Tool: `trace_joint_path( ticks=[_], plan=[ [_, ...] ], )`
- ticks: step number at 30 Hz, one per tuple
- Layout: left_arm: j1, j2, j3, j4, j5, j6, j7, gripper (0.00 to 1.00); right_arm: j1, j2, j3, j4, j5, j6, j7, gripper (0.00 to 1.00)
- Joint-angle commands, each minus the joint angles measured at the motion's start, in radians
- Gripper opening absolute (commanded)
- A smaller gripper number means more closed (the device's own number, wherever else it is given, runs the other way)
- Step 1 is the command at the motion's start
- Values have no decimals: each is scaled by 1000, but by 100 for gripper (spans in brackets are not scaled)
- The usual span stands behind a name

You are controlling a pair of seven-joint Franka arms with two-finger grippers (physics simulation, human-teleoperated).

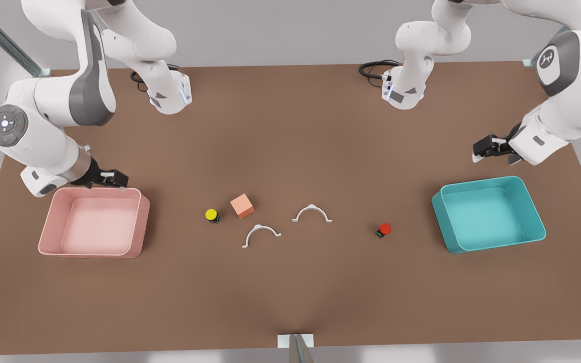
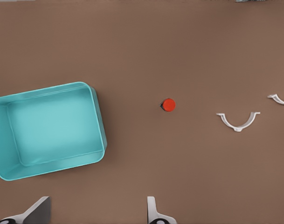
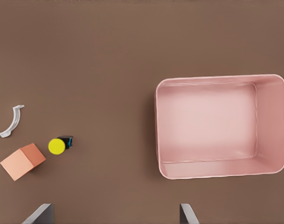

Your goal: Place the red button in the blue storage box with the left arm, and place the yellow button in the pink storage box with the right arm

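Observation:
The red button (image 1: 384,230) (image 2: 168,105) stands on the brown table, left of the blue storage box (image 1: 487,214) (image 2: 48,130) in the front view. My left gripper (image 1: 482,151) (image 2: 96,215) hovers open behind the blue box's far-left corner, holding nothing. The yellow button (image 1: 211,215) (image 3: 57,145) stands right of the pink storage box (image 1: 94,222) (image 3: 221,126) in the front view. My right gripper (image 1: 114,179) (image 3: 114,215) hangs open over the pink box's far rim, with nothing between its fingers. Both boxes hold nothing.
An orange cube (image 1: 242,205) (image 3: 22,161) sits just beside the yellow button. Two white arc-shaped clips (image 1: 260,235) (image 1: 312,213) lie between the two buttons. The table's front edge runs along the bottom of the front view.

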State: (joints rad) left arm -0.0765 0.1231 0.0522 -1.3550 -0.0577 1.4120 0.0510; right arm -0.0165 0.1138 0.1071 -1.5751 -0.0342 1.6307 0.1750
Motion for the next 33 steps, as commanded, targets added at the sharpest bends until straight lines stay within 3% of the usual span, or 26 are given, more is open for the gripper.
trace_joint_path(
  ticks=[1, 4, 5, 8, 10, 16, 24, 30, 33],
  plan=[
    [-3, 1, 0, -1, 1, 39, 29, 100, 1, 7, 0, -2, 2, 23, 4, 100],
    [-98, 101, -5, 4, 38, 42, 32, 100, 10, 64, 2, -3, 3, 32, 17, 100],
    [-177, 160, -5, 7, 79, 100, 20, 100, 12, 119, 3, -5, 10, 38, 15, 100],
    [-207, 296, -5, -9, -53, 307, -53, 100, 44, 254, 31, -2, 42, 75, 198, 100],
    [-236, 323, -3, -176, -51, 610, -53, 100, 78, 332, 33, -2, 43, 166, 348, 100],
    [-256, 352, -5, -374, -57, 969, -57, 100, 93, 449, 82, -34, 71, 394, 633, 100],
    [-255, 423, -3, -569, -54, 1199, -51, 100, 93, 441, 161, -134, 71, 587, 1090, 100],
    [-255, 437, -2, -566, -53, 1210, -49, 100, 121, 457, 161, -186, 65, 686, 1236, 100],
    [-255, 443, -2, -561, -53, 1219, -48, 97, 109, 429, 161, -318, -55, 799, 1245, 100]
  ],
)
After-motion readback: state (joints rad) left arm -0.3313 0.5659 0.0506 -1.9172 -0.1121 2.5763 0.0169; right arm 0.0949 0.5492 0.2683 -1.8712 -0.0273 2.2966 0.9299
